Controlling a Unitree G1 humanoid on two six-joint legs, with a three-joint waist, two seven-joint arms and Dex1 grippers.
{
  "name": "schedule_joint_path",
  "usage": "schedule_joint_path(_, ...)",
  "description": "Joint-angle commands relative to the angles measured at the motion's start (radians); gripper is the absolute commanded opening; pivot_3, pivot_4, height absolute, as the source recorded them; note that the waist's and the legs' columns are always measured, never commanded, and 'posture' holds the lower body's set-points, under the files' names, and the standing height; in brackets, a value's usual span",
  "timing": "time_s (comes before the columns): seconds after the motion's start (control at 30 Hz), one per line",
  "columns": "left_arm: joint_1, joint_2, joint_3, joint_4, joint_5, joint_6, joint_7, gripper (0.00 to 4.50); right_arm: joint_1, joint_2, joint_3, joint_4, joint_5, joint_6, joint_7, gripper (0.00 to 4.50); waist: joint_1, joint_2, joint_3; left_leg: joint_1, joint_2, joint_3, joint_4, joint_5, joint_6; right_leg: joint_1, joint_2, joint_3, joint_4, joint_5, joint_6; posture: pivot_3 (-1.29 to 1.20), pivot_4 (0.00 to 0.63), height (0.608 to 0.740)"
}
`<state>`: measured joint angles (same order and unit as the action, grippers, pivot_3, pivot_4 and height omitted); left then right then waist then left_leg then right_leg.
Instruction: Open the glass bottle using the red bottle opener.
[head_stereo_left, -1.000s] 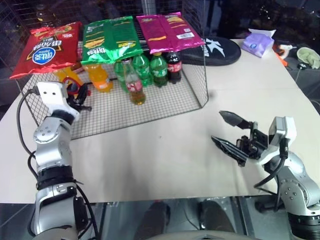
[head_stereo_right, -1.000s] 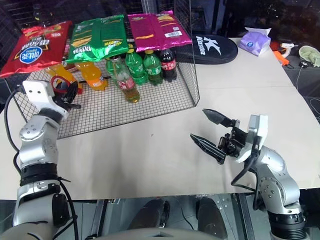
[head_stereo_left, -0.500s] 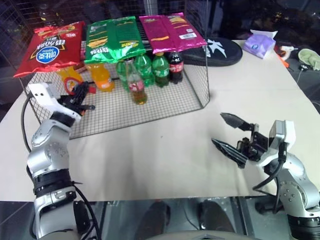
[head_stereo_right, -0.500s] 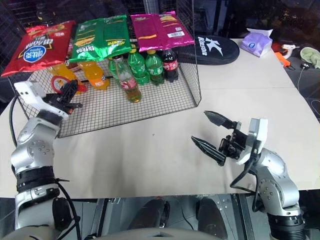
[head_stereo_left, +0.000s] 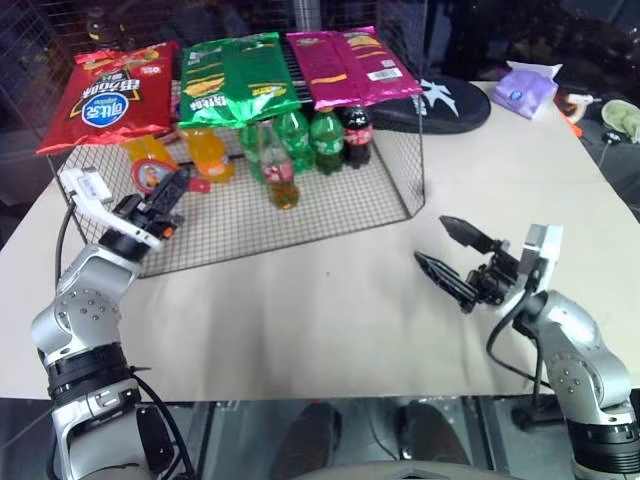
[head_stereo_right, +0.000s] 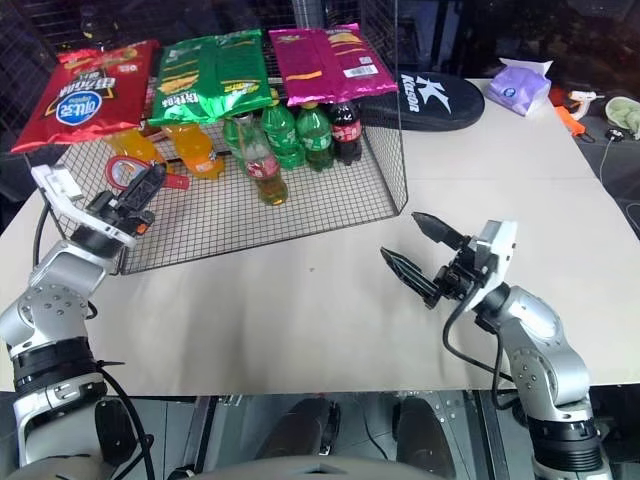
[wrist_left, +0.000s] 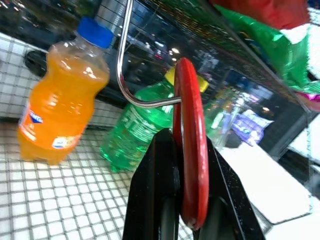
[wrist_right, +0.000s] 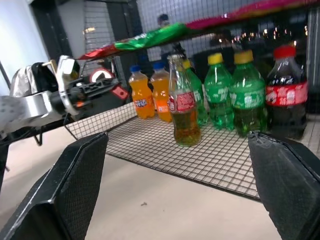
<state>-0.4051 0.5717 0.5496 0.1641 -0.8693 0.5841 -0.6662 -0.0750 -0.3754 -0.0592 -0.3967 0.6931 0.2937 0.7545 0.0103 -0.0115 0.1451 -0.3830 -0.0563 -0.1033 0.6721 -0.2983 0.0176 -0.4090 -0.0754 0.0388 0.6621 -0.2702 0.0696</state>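
Note:
The glass bottle (head_stereo_left: 278, 170) holds amber liquid, wears a red label and stands upright on the wire grid (head_stereo_left: 300, 215), in front of the green bottles. At the grid's left end, my left gripper (head_stereo_right: 148, 187) is shut on the red bottle opener (wrist_left: 192, 150). The opener sits edge-on between the fingers, and its ring head (wrist_right: 102, 75) sticks out to one side. A bent metal wire (wrist_left: 131, 95) meets the opener's edge. My right gripper (head_stereo_left: 432, 242) stands open over the table, right of the grid, with nothing between its fingers and the bottle (wrist_right: 183, 107) ahead of it.
Orange soda bottles (head_stereo_left: 205, 150), green bottles (head_stereo_left: 325, 140) and a cola bottle (head_stereo_left: 357, 130) stand at the back of the grid, under snack bags (head_stereo_left: 235, 75) on the wire cage top. A black bag (head_stereo_left: 445, 100) and a tissue pack (head_stereo_left: 528, 90) lie far right.
My left wrist has rolled and the gripper has shifted slightly right with the opener. My right gripper has edged forward, still open. The camera view has shifted.

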Motion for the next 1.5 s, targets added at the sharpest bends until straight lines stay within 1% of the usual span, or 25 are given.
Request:
schedule_joint_path(0.03, -0.015, -0.031, -0.058, -0.048, -0.024, 0.033, -0.036, 0.02, -0.030, -0.005, 0.012, -0.046, -0.002, 0.013, -0.014, 4.50, 0.005, 0.000, 0.000, 0.000, -0.001, 0.000, 0.000, 0.000, 0.000, 0.000, -0.001, 0.000, 0.000, 0.000, 0.000, 0.00, 0.150, 0.740)
schedule_joint_path(0.37, -0.038, -0.026, 0.007, -0.002, -0.041, 0.032, -0.012, 0.02, 0.018, -0.009, 0.009, 0.007, -0.034, -0.065, 0.063, 4.50, 0.003, -0.001, 0.000, -0.002, -0.005, -0.004, 0.001, 0.000, 0.001, 0.000, -0.009, -0.017, 0.000, 0.000, 0.000, 0.00, 0.150, 0.740)
schedule_joint_path(0.57, -0.072, -0.030, 0.044, 0.034, -0.056, 0.030, 0.020, 0.02, 0.037, -0.009, 0.006, 0.035, -0.048, -0.096, 0.088, 4.50, 0.000, -0.001, 0.000, -0.002, -0.005, -0.004, 0.003, 0.000, 0.001, 0.001, -0.008, -0.017, 0.001, 0.000, 0.000, 0.00, 0.150, 0.740)
schedule_joint_path(0.77, -0.093, -0.027, 0.031, 0.061, -0.030, 0.008, 0.029, 0.02, 0.059, -0.007, 0.009, 0.033, -0.059, -0.114, 0.099, 4.50, -0.001, -0.001, 0.000, -0.002, -0.005, -0.004, 0.004, 0.000, 0.001, 0.001, -0.008, -0.017, 0.002, 0.000, 0.000, 0.00, 0.150, 0.740)
schedule_joint_path(1.13, -0.193, -0.017, 0.047, 0.194, 0.015, -0.075, 0.034, 0.02, 0.078, -0.015, -0.010, 0.023, -0.049, -0.128, 0.108, 4.50, -0.008, -0.001, 0.000, -0.001, -0.004, -0.004, 0.006, 0.000, 0.001, 0.001, -0.006, -0.017, 0.004, 0.000, 0.000, 0.00, 0.150, 0.740)
schedule_joint_path(1.3, -0.181, -0.019, 0.057, 0.184, 0.003, -0.074, 0.032, 0.02, 0.084, -0.016, -0.018, 0.022, -0.048, -0.130, 0.109, 4.50, -0.024, -0.001, 0.000, -0.001, -0.004, -0.004, 0.007, 0.000, 0.001, 0.001, -0.006, -0.016, 0.005, 0.000, 0.000, 0.00, 0.150, 0.740)
schedule_joint_path(1.5, -0.119, -0.020, 0.092, 0.126, -0.049, -0.041, 0.028, 0.02, 0.069, -0.010, -0.019, 0.025, -0.035, -0.130, 0.116, 4.50, -0.031, 0.000, 0.000, -0.001, -0.003, -0.004, 0.007, 0.000, 0.001, 0.001, -0.006, -0.014, 0.007, 0.000, 0.000, 0.00, 0.150, 0.740)
